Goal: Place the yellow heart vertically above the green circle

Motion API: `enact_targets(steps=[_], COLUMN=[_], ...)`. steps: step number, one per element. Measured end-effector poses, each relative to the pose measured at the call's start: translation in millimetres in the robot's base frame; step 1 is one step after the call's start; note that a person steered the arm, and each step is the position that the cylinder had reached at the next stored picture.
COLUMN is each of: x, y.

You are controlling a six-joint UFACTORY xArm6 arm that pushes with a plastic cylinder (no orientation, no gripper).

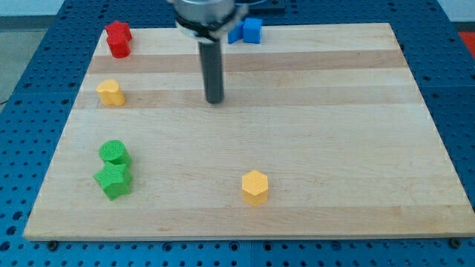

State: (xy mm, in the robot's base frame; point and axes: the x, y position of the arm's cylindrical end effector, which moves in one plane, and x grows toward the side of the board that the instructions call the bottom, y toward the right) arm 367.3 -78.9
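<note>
The yellow heart (110, 93) lies near the board's left edge, in the upper half. The green circle (115, 153) lies below it, lower left, touching a green star (113, 180) just beneath. My tip (214, 101) rests on the board to the right of the yellow heart, well apart from it and from every block. The rod rises straight up toward the view's top.
A red block (118, 38) sits at the board's upper left corner. A blue block (247, 31) sits at the top edge, partly behind the rod. A yellow hexagon (254, 187) lies near the bottom centre. The wooden board (334, 133) sits on a blue pegboard.
</note>
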Motion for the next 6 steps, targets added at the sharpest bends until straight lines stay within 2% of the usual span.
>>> enact_targets(steps=[1,3,4,5,6], x=[-36,-28,-10,-3,-1], y=[-72,-210,-224,-166,-76])
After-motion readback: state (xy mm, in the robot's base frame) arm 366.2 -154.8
